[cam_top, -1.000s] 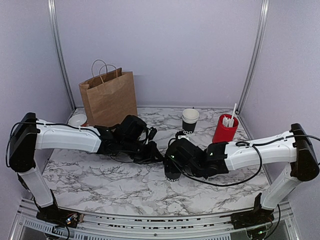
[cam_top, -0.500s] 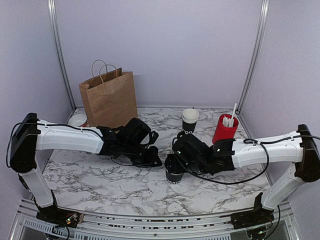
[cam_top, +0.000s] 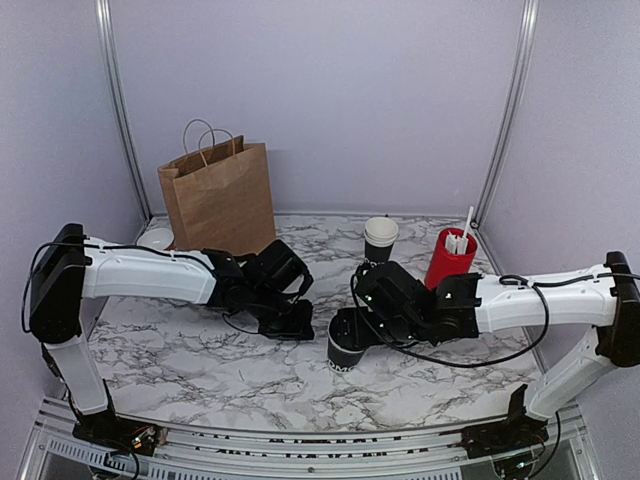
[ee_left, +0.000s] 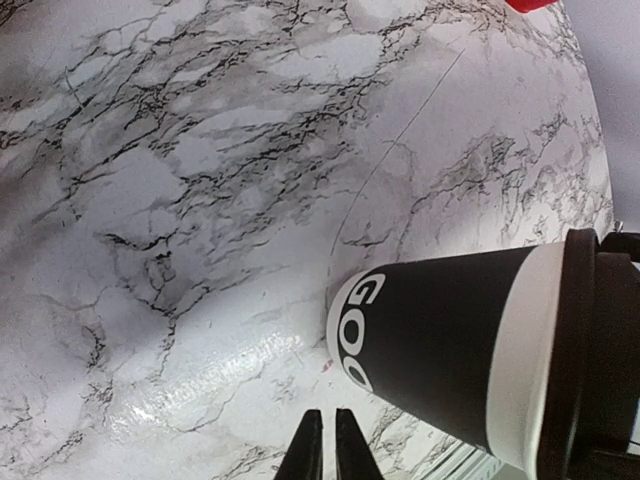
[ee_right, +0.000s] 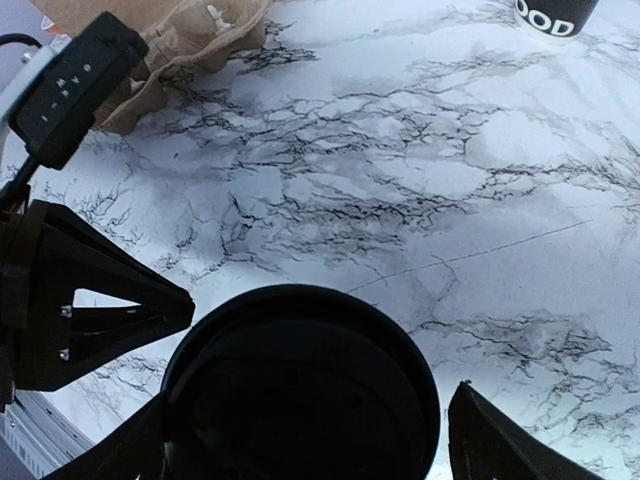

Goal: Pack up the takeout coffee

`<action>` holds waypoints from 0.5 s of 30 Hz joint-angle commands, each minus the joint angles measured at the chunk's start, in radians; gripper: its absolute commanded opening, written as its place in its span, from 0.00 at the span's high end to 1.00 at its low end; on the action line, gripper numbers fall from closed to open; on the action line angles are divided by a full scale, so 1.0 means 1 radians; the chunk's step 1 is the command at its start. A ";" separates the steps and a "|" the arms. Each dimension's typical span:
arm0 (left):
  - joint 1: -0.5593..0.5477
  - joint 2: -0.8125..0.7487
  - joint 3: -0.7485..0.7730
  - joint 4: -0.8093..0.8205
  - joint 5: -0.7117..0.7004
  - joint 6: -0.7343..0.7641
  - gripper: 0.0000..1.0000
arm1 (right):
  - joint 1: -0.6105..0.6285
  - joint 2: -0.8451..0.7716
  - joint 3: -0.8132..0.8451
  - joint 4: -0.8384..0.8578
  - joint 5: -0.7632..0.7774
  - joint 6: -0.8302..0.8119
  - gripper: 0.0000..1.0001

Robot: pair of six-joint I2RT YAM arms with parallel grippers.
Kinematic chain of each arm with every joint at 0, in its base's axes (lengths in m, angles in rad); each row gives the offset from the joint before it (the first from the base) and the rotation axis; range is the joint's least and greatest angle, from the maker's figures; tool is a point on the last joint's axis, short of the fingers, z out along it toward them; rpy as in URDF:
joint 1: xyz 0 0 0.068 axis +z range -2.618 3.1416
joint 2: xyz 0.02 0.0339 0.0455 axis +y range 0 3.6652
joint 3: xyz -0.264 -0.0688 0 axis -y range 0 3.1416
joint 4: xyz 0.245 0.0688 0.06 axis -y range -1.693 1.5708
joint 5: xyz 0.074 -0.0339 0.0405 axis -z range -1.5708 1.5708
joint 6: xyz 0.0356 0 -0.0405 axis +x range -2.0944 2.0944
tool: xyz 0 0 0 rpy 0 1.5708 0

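1. The takeout coffee (cam_top: 343, 352), with its black lid (ee_right: 300, 385) on, stands upright on the surface (cam_top: 190, 350) near the middle of the near edge. It is well apart from the brown paper bag (cam_top: 218, 195) at the far left corner.
2. The right hand (ee_right: 312, 425) is spread wide, one finger on each side of the lid. A sliver of marble shows between the lid and one finger, so I judge the cup is not clamped.
3. The left hand (ee_left: 328, 447) is pressed together on nothing, low over the surface just beside the cup.
4. The step in hand, as I judge it, is to take hold of the lidded cup and carry it to the bag.
5. To do it well:
   - Close on the cup's wall below the white rim, not on the lid, which could pop off.
   - Squeeze lightly, since a paper wall dents.
   - Keep the cup upright, lift it clear of the bag's rim and handles, then lower it straight down.
6. The left hand lies between the cup and the bag. It should move aside or steady the bag's mouth.
7. On the cup, white letters read "GOO" and the rest wraps out of sight. The nested stack of cups (cam_top: 380, 238) near the far edge shows "OOD". I see no print on the bag.
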 commanded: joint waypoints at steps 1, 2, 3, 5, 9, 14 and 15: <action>0.003 -0.037 0.023 -0.037 -0.013 0.019 0.93 | -0.003 0.055 0.023 -0.024 0.024 -0.023 0.11; 0.004 -0.040 0.021 -0.036 -0.014 0.019 0.93 | -0.002 0.064 0.031 -0.029 0.028 -0.024 0.11; 0.004 -0.043 0.018 -0.037 -0.015 0.018 0.93 | 0.002 0.071 0.041 -0.032 0.035 -0.027 0.11; 0.005 -0.052 0.009 -0.037 -0.016 0.018 0.93 | 0.013 0.076 0.065 -0.044 0.055 -0.033 0.11; 0.008 -0.073 -0.013 -0.036 -0.020 0.019 0.93 | 0.034 0.095 0.116 -0.096 0.094 -0.042 0.11; 0.009 -0.089 -0.019 -0.036 -0.025 0.026 0.93 | 0.058 0.112 0.169 -0.183 0.157 -0.034 0.11; 0.009 -0.091 -0.020 -0.035 -0.024 0.028 0.93 | 0.060 0.114 0.175 -0.197 0.166 -0.034 0.11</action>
